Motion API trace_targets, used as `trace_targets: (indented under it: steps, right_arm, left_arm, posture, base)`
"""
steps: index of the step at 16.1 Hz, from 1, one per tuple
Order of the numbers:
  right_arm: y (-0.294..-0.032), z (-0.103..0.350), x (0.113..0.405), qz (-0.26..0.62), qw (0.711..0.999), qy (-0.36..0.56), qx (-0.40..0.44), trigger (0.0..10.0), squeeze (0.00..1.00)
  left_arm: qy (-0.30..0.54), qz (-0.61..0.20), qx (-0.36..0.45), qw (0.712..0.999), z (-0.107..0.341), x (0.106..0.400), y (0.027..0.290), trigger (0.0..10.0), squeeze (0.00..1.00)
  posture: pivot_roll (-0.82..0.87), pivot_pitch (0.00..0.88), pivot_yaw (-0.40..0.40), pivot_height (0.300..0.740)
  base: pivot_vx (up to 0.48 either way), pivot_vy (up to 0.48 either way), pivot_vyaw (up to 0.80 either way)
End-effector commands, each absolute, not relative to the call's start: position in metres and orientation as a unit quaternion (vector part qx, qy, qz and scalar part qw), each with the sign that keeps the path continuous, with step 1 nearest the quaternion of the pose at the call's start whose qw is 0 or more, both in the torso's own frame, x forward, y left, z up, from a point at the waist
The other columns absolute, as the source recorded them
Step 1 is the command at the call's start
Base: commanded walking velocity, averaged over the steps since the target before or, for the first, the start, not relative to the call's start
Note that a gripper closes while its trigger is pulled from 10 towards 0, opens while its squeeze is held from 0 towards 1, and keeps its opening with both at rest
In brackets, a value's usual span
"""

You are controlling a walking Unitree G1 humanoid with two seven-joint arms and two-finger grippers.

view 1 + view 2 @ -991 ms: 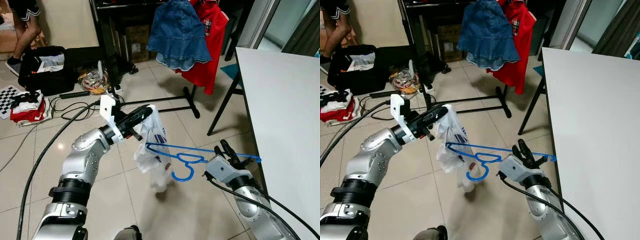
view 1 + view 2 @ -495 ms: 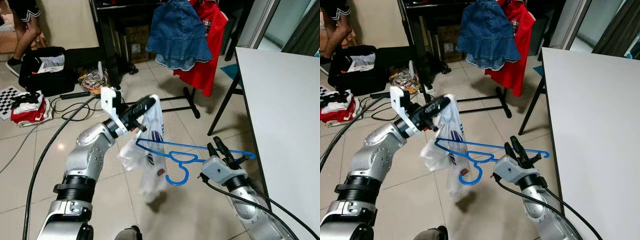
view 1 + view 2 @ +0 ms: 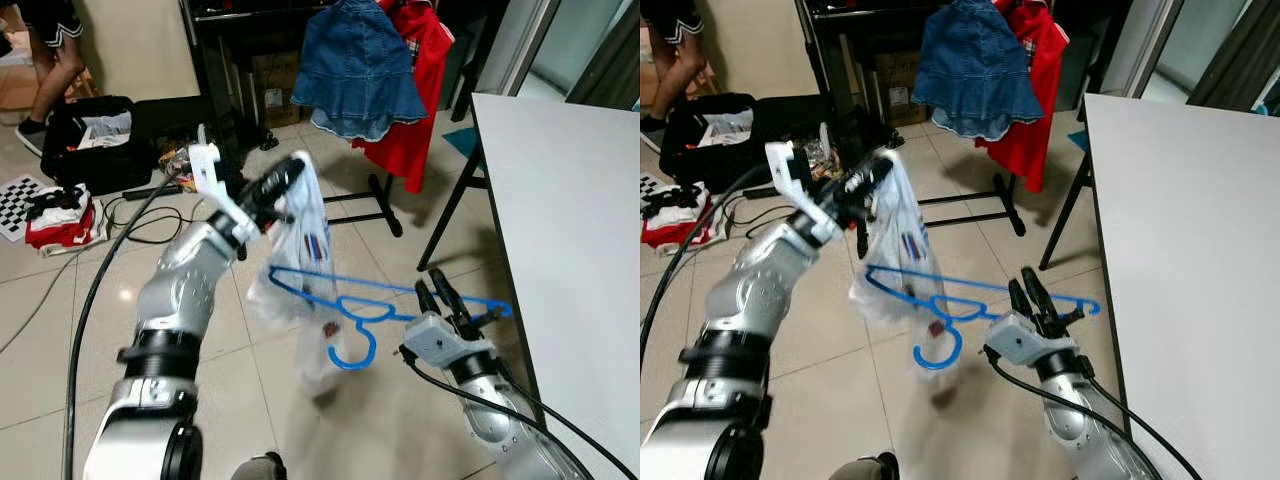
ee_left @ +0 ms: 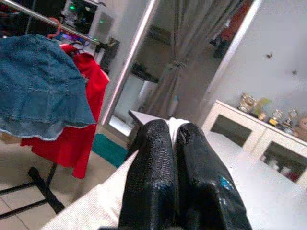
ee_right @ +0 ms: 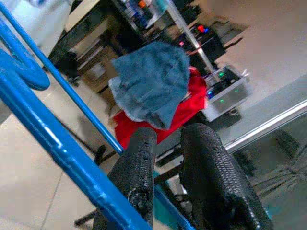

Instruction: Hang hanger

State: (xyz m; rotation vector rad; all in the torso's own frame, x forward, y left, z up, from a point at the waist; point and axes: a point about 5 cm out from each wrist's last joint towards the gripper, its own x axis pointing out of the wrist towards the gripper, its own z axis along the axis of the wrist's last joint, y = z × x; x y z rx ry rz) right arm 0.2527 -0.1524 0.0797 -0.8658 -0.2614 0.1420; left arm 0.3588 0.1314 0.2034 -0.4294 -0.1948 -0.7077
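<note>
Left gripper (image 3: 288,178): raised higher than half a second ago and drawn nearer the clothes rack (image 3: 330,210), jaws clamped on the top of a white garment (image 3: 305,265).
White garment: hangs from the left jaws with the hanger's left end in front of it; it has swung up and now sits closer to the rack than before, its lower part blurred.
Hanger (image 3: 375,306): blue, held roughly level in front of the robot, well short of the rack; its hook (image 3: 352,350) points down. It has barely shifted since the earlier frame.
Right gripper (image 3: 445,298): beside the white worktop (image 3: 570,200), jaws closed on the hanger's right end; the right wrist view shows the blue bar (image 5: 62,153) running across the black fingers (image 5: 134,177).
Clothes rack: black, carrying a denim skirt (image 3: 358,70) and a red shirt (image 3: 415,90), its foot bar on the tiled floor (image 3: 60,340).
Black suitcase (image 3: 95,140): open on the floor left of the rack, with pale items inside that cannot be made out.
Person: legs (image 3: 50,70) stand behind the suitcase.
Folded clothes (image 3: 58,212): a red and white pile beside a checkered board (image 3: 18,200).
</note>
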Motion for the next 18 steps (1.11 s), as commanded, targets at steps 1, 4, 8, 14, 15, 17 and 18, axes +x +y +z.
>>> trace_targets:
  steps: [1, 4, 8, 14, 15, 17, 18]
  right_arm:
    - [-0.154, 0.086, 0.253, 0.055, 0.895, -0.146, -0.419, 10.0, 0.0]
    - [-0.154, 0.092, 0.252, 0.043, 0.889, -0.168, -0.424, 10.0, 0.0]
    - [-0.139, 0.096, 0.247, 0.076, 0.875, -0.209, -0.429, 10.0, 0.0]
    - [-0.159, 0.089, 0.251, 0.032, 0.887, -0.166, -0.429, 10.0, 0.0]
    - [-0.162, 0.086, 0.251, 0.032, 0.892, -0.151, -0.425, 10.0, 0.0]
    - [-0.165, 0.073, 0.251, 0.061, 0.906, -0.1, -0.406, 10.0, 0.0]
    - [-0.165, 0.068, 0.249, 0.08, 0.913, -0.08, -0.392, 10.0, 0.0]
  left_arm:
    - [-0.089, -0.33, -0.219, 0.914, 0.204, 0.362, 0.131, 10.0, 0.0]
    - [-0.083, -0.323, -0.234, 0.913, 0.204, 0.363, 0.125, 10.0, 0.0]
    - [-0.078, -0.307, -0.244, 0.917, 0.207, 0.369, 0.118, 10.0, 0.0]
    - [-0.075, -0.306, -0.226, 0.922, 0.201, 0.367, 0.121, 10.0, 0.0]
    - [-0.074, -0.308, -0.21, 0.925, 0.198, 0.365, 0.122, 10.0, 0.0]
    - [-0.071, -0.335, -0.15, 0.928, 0.188, 0.357, 0.121, 10.0, 0.0]
    - [-0.067, -0.347, -0.131, 0.926, 0.184, 0.353, 0.121, 10.0, 0.0]
  posture:
    - [0.08, 0.105, 0.061, 0.74]
    - [0.08, 0.102, 0.064, 0.74]
    - [0.08, 0.103, 0.066, 0.74]
    - [0.07, 0.108, 0.071, 0.74]
    - [0.07, 0.108, 0.071, 0.74]
    - [0.08, 0.11, 0.068, 0.74]
    - [0.08, 0.113, 0.064, 0.74]
  base:
    - [0.0, 0.0, 0.0]
    - [0.0, 0.0, 0.0]
    - [0.0, 0.0, 0.0]
    - [0.0, 0.0, 0.0]
    - [0.0, 0.0, 0.0]
    - [0.0, 0.0, 0.0]
    - [0.0, 0.0, 0.0]
